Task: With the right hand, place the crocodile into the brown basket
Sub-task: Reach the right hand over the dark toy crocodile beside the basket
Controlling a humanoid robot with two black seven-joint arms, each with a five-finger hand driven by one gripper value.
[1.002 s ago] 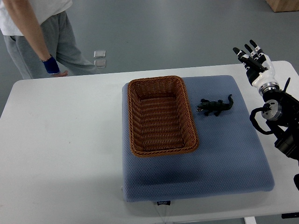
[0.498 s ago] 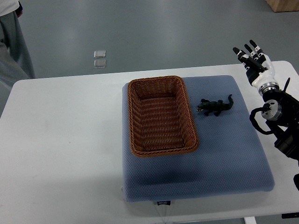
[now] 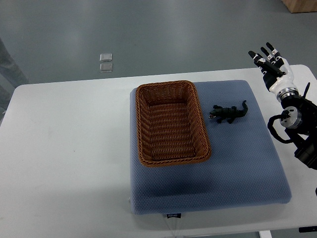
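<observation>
crocodile [image 3: 228, 113] lies on the blue pad [image 3: 223, 168], just right of the brown basket [image 3: 140, 124], its long axis running left to right with the tail angled toward the right hand [image 3: 272, 69]. that hand, fingers spread and empty, hovers well apart, up and to the right.

The right arm [image 3: 297, 134] is cut off by the right edge below its elbow joint, and the table's near edge shows at the bottom right. At the far right corner only a bit of a wooden box [image 3: 301, 5] shows, and at the left edge a grey strip of cloth [image 3: 7, 64] is cut off. The print on the pad's label [image 3: 172, 215], the two small squares [image 3: 105, 62] on the floor and the crocodile's [image 3: 228, 113] finer detail are too small to tell.
</observation>
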